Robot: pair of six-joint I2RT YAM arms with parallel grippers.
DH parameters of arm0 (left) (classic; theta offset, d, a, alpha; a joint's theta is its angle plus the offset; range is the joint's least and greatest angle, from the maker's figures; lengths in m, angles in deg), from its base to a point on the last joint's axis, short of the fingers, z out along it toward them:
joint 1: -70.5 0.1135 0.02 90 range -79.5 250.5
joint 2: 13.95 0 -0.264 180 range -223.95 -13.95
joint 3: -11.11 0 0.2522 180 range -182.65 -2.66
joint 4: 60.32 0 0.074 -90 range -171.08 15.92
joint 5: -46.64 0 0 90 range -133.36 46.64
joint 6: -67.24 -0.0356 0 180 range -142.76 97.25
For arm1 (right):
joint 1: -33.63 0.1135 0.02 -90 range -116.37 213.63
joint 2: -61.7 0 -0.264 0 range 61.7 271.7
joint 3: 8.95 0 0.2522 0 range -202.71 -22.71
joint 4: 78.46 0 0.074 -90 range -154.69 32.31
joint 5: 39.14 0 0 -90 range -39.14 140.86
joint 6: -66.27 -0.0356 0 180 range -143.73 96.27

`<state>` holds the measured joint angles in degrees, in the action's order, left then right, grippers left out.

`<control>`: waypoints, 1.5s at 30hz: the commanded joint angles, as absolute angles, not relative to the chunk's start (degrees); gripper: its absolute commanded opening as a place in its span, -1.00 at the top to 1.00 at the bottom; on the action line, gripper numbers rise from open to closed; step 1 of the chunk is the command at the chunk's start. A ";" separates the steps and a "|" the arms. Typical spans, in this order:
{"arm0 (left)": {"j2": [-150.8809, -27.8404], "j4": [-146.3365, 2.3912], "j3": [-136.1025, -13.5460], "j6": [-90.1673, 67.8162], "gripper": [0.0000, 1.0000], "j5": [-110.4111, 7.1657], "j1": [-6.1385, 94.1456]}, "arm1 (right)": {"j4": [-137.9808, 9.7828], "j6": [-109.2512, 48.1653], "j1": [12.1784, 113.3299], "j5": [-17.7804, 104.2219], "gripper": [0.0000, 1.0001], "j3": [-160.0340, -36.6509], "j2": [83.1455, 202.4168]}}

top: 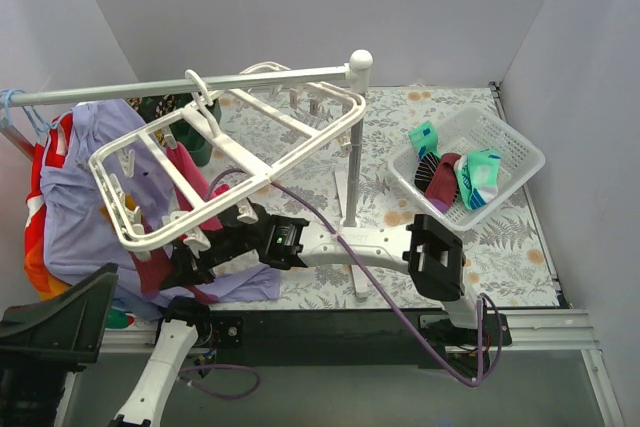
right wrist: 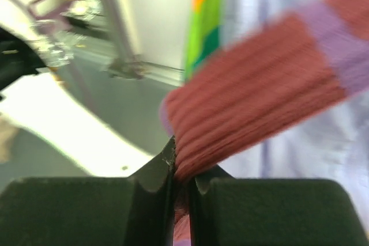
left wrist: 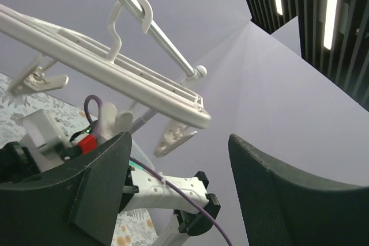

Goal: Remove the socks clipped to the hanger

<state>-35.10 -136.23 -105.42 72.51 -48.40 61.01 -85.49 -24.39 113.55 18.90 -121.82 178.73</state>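
Shirt [top: 75, 217] hangs beside hanger [top: 250, 184], behind sock [right wrist: 248, 125] pinched in right hand [right wrist: 181, 168].

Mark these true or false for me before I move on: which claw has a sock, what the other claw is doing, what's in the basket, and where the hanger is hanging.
1. The right claw is shut on a pink sock. True.
2. The left claw is gripping the hanger. False: it stands open below the hanger with nothing between its fingers.
3. The basket has nothing in it. False: several socks lie in it, teal, magenta and dark ones.
4. The hanger hangs from the grey rail. True.
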 commanded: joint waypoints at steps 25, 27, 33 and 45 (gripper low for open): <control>-33.56 -142.40 -94.42 82.39 -0.23 -28.14 59.96 | -87.46 -35.06 112.29 -8.38 0.64 -111.39 167.08; -32.85 -138.96 -94.59 78.34 -0.15 -32.35 59.96 | -87.46 -35.59 112.11 -8.20 0.63 -111.65 167.61; -29.16 -127.18 -99.24 66.03 0.22 -39.65 59.17 | -87.46 -35.77 111.68 -6.97 0.56 -112.79 169.36; -52.08 -127.95 -117.78 50.55 -0.42 -75.25 58.02 | -87.46 -36.65 110.88 -7.15 0.54 -111.66 170.60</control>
<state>-39.91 -124.69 -115.95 57.47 -60.75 57.95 -86.06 -35.85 111.01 -5.06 -111.74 170.78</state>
